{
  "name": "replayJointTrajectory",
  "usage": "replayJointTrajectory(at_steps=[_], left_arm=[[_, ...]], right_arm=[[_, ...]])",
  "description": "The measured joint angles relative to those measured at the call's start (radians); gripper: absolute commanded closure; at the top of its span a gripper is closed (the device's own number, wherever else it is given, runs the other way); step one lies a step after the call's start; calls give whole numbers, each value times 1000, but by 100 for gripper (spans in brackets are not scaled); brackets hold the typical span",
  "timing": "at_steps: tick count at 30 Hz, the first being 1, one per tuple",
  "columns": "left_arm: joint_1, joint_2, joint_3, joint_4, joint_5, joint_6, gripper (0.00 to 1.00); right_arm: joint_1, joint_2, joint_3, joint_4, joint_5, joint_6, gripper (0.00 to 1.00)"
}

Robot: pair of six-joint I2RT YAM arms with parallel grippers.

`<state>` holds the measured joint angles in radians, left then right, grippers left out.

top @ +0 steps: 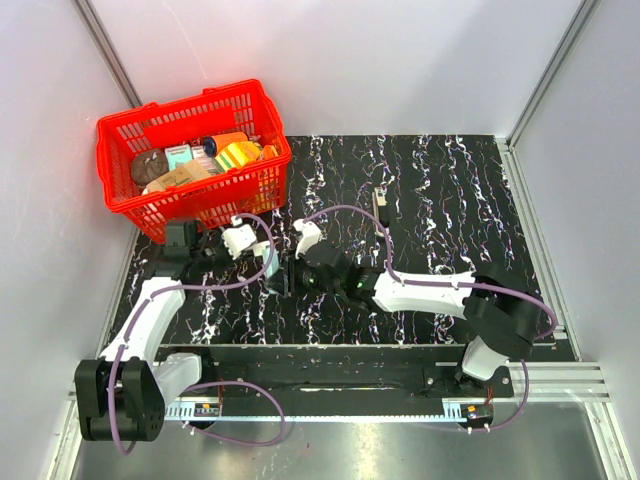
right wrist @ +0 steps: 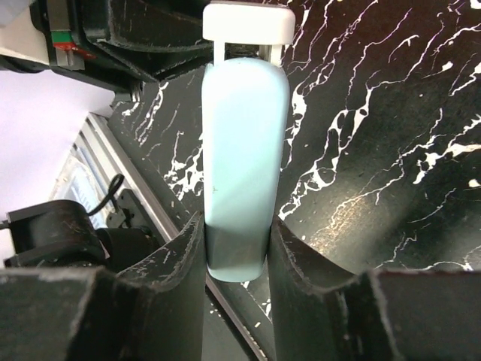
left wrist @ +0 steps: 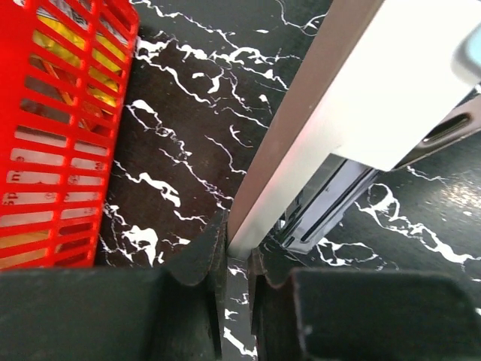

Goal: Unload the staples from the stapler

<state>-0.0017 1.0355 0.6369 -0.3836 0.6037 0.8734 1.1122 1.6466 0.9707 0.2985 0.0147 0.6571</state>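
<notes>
The work stands at the opening step: both arms have hold of the stapler (top: 284, 272), which hangs just above the black marbled table (top: 450, 200) left of its middle and nearer the near edge than the far one, close to the red basket (top: 180, 103) in the far-left corner. No staples can be seen lying loose, so the unloading itself seems not yet done. The right gripper (right wrist: 236, 244) is closed to a moderate width around the rounded pale-blue end of the body, its two dark fingers (right wrist: 180, 256) pressed against either side, with the white end piece pointing away from the wrist. The left gripper (left wrist: 237, 252) is nearly shut, its jaws drawn to a narrow slit that pinches the thin grey-brown edge of the stapler's white upper part. In the left wrist view a metal channel with a slot shows beneath that part, so the top appears partly lifted from the magazine, though how far cannot be told. The next move likely calls for the right claw to hold the body steady while the left draws the top farther away, or for the stapler to be turned so the strip can slide out. The grip on so thin an edge may slip if pulled at an angle.
</notes>
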Motion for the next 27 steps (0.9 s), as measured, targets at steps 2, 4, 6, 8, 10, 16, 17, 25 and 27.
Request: replayJointTrajectory(at_steps=[2,4,6,8,10,16,17,25,27], left_arm=[[-5,-11,-24,47,-13,8,100],[-17,-38,-64,100,-35,20,100],[-43,-82,-122,169,-74,39,100],[-62,-119,-171,223,-105,60,100],[-78,-146,-213,263,-135,80,100],[-90,-151,-260,329,-185,127,100],[-90,-150,-260,327,-189,129,100],[-91,-118,-115,94,-122,3,73],[-90,-93,-43,2,-62,-26,62]], right_arm=[[3,0,10,-23,3,-30,100],[11,0,21,-58,13,-65,100],[30,0,26,-93,32,-99,100],[46,3,26,-116,51,-122,100],[58,10,26,-132,66,-140,100],[71,50,45,-141,91,-174,100],[72,54,50,-143,95,-175,100],[84,59,156,-202,199,-171,100],[84,59,194,-220,227,-167,100]])
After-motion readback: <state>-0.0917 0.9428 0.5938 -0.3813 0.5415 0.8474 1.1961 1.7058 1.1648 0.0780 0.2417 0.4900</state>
